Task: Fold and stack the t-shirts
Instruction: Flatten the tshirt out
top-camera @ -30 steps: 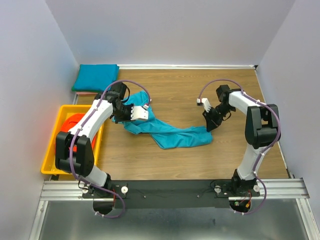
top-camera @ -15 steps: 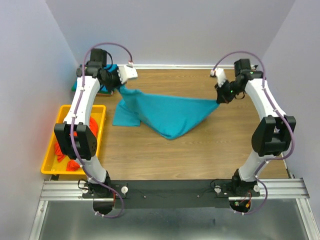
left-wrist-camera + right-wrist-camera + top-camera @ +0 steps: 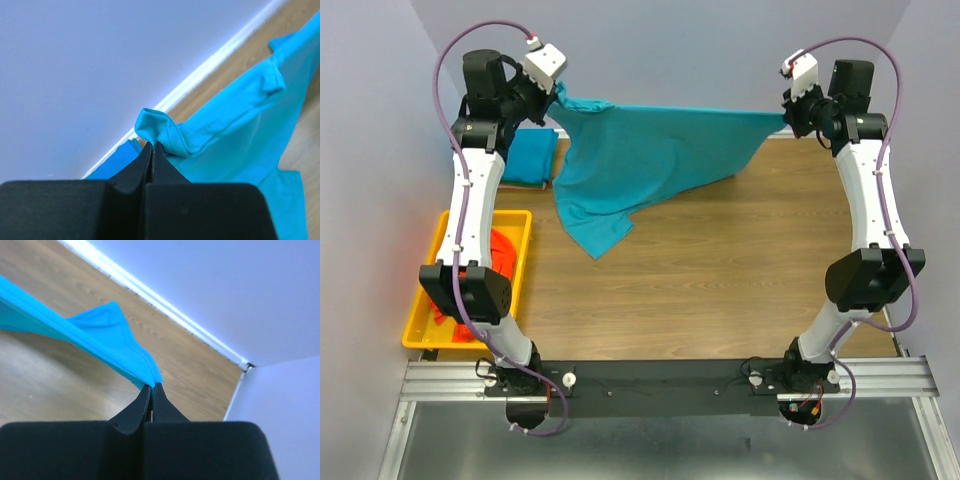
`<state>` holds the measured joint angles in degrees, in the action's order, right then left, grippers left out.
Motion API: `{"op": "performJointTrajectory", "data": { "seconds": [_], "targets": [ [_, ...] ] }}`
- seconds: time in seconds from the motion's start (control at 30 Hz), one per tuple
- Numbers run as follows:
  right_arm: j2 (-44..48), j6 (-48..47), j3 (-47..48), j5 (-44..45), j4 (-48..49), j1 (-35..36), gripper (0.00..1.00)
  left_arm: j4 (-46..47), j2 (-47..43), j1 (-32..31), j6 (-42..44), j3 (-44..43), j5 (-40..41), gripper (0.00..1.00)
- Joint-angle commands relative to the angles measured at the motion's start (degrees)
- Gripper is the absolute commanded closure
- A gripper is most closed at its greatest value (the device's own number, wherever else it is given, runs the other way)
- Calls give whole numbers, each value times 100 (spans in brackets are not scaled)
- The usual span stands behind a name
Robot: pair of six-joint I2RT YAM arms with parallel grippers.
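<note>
Holding teal t-shirt (image 3: 640,165) stretched left-to-right between left fingers (image 3: 132,172) and right fingers (image 3: 131,412), each pinching shut on one end, cloth hanging toward surface (image 3: 740,280).

White arms (image 3: 470,200), black joints (image 3: 470,290), purple cables (image 3: 485,25)

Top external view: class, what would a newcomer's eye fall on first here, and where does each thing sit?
A teal t-shirt hangs spread across the far side of the table, pinched at its ends by the left gripper and the right gripper, both raised high. At the left edge a yellow tray holds orange-red cloth; a folded teal t-shirt lies beyond it.
</note>
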<state>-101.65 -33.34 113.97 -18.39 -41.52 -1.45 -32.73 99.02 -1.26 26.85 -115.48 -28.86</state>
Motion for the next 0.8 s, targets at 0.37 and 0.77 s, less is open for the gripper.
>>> {"op": "performJointTrajectory", "data": {
  "seconds": [0.37,0.77],
  "targets": [
    [1374,407,99,1250,1559,-66,99,3905,-2931,82,-1920,2388,1840,100],
    [3888,74,-1500,1610,2455,-66,99,4240,-5744,82,-1517,3998,1761,100]
  ]
}}
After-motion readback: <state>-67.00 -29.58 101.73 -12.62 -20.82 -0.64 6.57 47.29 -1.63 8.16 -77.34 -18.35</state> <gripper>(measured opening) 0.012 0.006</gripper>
